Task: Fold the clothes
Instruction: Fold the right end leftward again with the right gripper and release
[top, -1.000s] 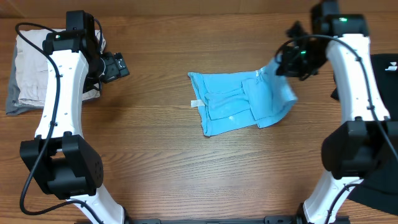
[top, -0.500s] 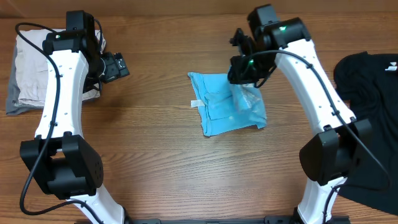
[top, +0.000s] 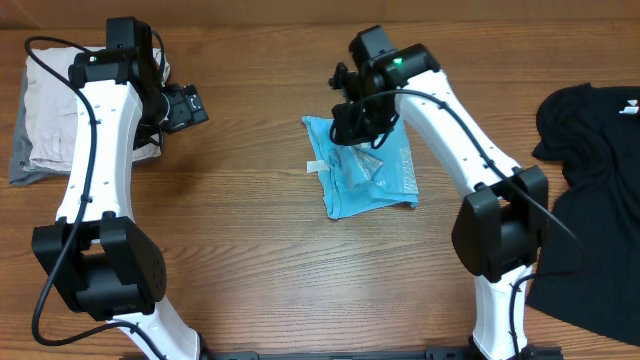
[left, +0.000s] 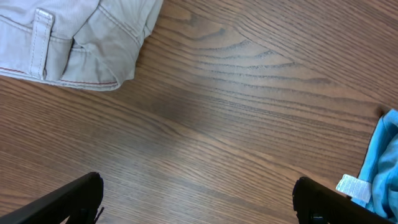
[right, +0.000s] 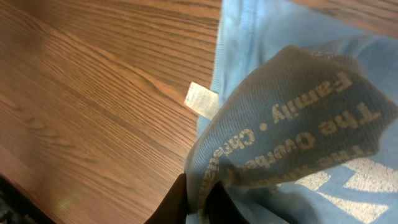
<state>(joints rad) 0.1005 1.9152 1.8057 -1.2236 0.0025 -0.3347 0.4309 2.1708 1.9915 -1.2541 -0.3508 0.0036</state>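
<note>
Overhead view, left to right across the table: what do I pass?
folded beige clothes → left gripper → light blue T-shirt → black garment

We take this for a robotics lab. A left arm (top: 95, 150) and a right arm (top: 440, 110) flank a wood-grain table (top: 250, 270) bearing a blue T-shirt (top: 385, 185).

Open table (top: 250, 215) lies between beige pile (top: 42, 125) and T-shirt (top: 372, 186).

R end effector (top: 352, 124) on lt-blue T-shirt (top: 385, 185); L end effector (top: 193, 107) by beige clothes (top: 40, 135).
</note>
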